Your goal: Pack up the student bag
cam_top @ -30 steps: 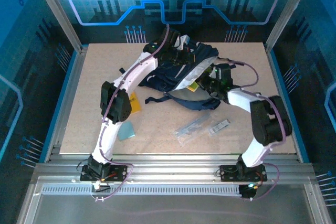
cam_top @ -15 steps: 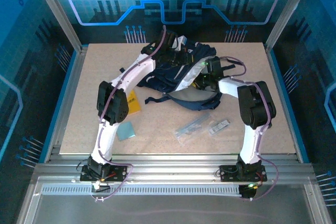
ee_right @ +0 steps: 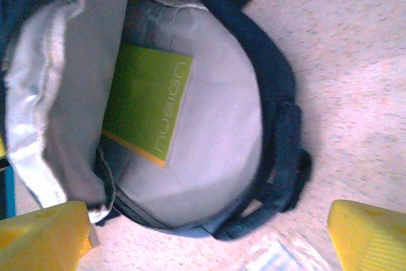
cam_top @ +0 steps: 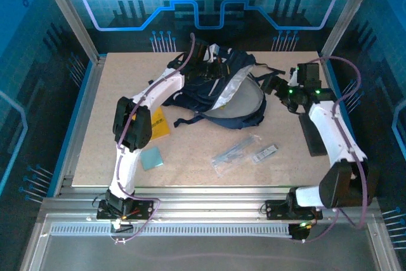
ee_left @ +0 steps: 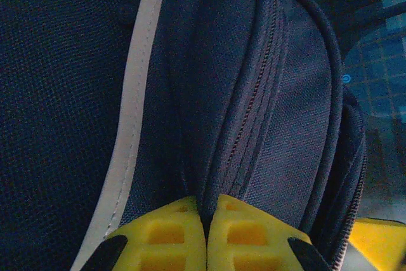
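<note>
At the far middle of the table (cam_top: 95,157), I see the student bag (cam_top: 219,90) lying open with a green book (ee_right: 149,103) already inside, and my left gripper (ee_left: 206,230) has its jaws clamped together on the bag's fabric. My right gripper (ee_right: 206,239) hangs beside it, jaws wide apart and empty. By my judgement, a yellow booklet (cam_top: 160,125), a teal card (cam_top: 152,158) and two clear packets (cam_top: 236,153) are left to pack.

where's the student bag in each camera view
top external: student bag at back centre of the table.
left wrist: student bag fabric and zip close up, pinched by the left claw.
right wrist: student bag mouth open, left and centre.
shared landmark: its grey lining, top and right wrist.
</note>
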`<state>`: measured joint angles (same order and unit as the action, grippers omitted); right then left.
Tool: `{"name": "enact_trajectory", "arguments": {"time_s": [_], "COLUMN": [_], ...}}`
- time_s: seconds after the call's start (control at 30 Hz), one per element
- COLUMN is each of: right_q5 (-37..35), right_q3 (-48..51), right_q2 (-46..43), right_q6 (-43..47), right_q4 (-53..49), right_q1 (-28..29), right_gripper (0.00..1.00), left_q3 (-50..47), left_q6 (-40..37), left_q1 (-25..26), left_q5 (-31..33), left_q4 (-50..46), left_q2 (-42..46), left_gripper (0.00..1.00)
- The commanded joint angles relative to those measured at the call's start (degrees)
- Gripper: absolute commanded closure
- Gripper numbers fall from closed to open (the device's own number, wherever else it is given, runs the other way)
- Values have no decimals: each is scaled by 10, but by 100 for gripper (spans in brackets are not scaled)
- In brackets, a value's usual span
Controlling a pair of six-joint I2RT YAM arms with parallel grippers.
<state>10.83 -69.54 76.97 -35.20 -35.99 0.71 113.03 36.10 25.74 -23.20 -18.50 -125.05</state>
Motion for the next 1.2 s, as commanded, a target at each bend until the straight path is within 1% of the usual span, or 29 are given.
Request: {"name": "enact_trajectory", "arguments": {"time_s": [0.0, 0.03, 0.07, 0.1, 0.13, 0.17, 0.33, 0.37, 0.43, 0.5, 0.53, 0.63, 0.73, 0.83, 0.9, 0.93, 1.07, 1.17], "right_q5": [-18, -8, 3, 11, 18, 21, 36, 42, 46, 50, 50, 69, 62, 56, 48, 40, 1, -47], "right_q3": [-36, -46, -55, -62, -70, -75, -91, -87, -85, -92, -99, -148, -197, -250, -295, -313, -365, -436], "right_q2": [-36, -41, -43, -42, -39, -36, 6, 18, 47, 91, 115, 198, 279, 362, 415, 441, 513, 578], "right_q6": [77, 81, 83, 82, 81, 80, 67, 63, 54, 50, 45, 49, 53, 55, 56, 52, 35, 33], "right_q4": [-81, -79, -77, -73, -68, -62, -11, 10, 45, 79, 91, 103, 117, 128, 123, 125, 147, 114], "right_q1": [8, 15, 25, 35, 51, 72, 173, 195, 238, 283, 304, 355, 400, 440, 461, 468, 485, 492], "right_gripper": [1, 0, 0, 0, 0, 0, 1, 1, 3, 4, 4, 4, 6, 10, 18, 20, 23, 25], "left_q3": [-33, -47, -65, -87, -114, -142, -264, -292, -344, -394, -418, -485, -518, -555, -584, -599, -650, -671], "left_q6": [14, 20, 25, 28, 28, 25, 7, 5, 4, 5, 8, 7, -3, -2, 5, 8, 6, 2], "left_q1": [3, 3, 3, 2, 2, 0, -22, -29, -47, -71, -86, -133, -183, -229, -253, -266, -290, -302], "left_q5": [4, 3, 5, 12, 22, 38, 116, 132, 159, 175, 185, 202, 216, 230, 233, 235, 261, 265], "left_q4": [53, 55, 59, 68, 79, 89, 91, 91, 89, 86, 80, 77, 44, 30, 31, 32, 41, 46], "left_q2": [54, 61, 71, 84, 103, 122, 219, 240, 277, 311, 327, 363, 382, 402, 417, 424, 441, 434], "left_gripper": [100, 82, 61, 47, 39, 35, 29, 27, 20, 19, 14, 13, 12, 12, 11, 11, 11, 11]}}
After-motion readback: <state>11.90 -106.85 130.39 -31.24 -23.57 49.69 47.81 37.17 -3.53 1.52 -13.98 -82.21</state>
